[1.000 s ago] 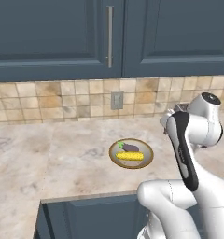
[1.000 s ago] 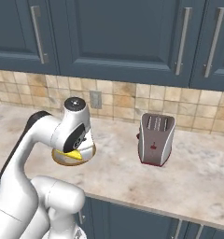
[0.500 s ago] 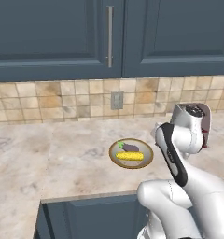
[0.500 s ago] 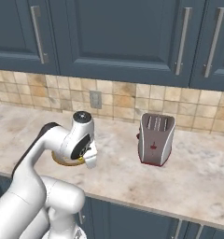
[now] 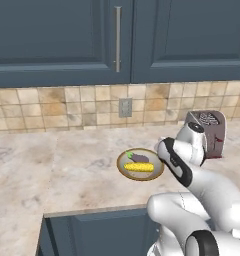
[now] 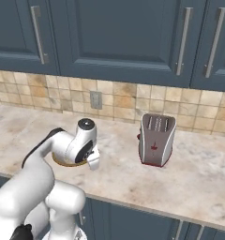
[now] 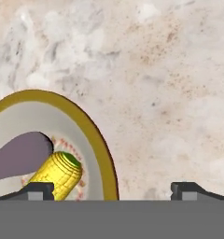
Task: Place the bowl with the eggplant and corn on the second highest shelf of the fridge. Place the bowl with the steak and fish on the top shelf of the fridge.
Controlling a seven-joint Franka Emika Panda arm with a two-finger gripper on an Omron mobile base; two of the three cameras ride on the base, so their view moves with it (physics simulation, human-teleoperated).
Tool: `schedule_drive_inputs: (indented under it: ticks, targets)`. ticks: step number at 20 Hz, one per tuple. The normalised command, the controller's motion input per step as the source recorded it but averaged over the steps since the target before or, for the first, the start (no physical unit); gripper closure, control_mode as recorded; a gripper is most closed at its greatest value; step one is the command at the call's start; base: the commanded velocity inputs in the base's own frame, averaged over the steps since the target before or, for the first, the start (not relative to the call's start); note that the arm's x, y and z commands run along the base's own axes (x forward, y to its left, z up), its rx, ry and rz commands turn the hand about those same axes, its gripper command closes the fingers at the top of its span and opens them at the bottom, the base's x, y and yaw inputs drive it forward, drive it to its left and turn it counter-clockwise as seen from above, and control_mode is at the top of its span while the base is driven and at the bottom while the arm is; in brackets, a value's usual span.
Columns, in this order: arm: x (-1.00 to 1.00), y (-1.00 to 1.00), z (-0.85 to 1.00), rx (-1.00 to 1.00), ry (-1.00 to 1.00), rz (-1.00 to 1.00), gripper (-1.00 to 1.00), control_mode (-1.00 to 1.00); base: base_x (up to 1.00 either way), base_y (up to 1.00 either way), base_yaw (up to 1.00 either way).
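Over the last second the arm has folded down and dropped its gripper (image 7: 112, 189) low beside the bowl (image 5: 140, 164), which sits on the marble surface (image 5: 67, 170) holding the eggplant (image 5: 137, 157) and corn (image 5: 139, 167). The jaws stand wide apart and empty, straddling the bowl's near rim, so a rim grasp looks imminent.

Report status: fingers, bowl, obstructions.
Gripper open, fingers straddling bowl rim. Eggplant and corn inside, bowl on counter. Toaster apart to the right.
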Motion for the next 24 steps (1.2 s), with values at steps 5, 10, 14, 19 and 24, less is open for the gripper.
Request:
schedule_drive_inputs:
  ticks: [5,10,14,19,24]
  targets:
    - [0.21,0.11,-0.26,0.01,0.04,0.05,-1.0,-1.0,0.0,0.0,0.0]
    - [0.18,-0.01,-0.41,0.0,0.09,0.06,-1.0,-1.0,0.0,0.0,0.0]
    - [0.31,0.0,-0.31,0.0,0.07,0.03,-1.0,-1.0,0.0,0.0,0.0]
    - [0.29,0.02,-0.27,0.0,0.04,0.01,1.0,-1.0,0.0,0.0,0.0]
    - [0.04,0.03,-0.04,0.01,0.0,0.0,1.0,-1.0,0.0,0.0,0.0]
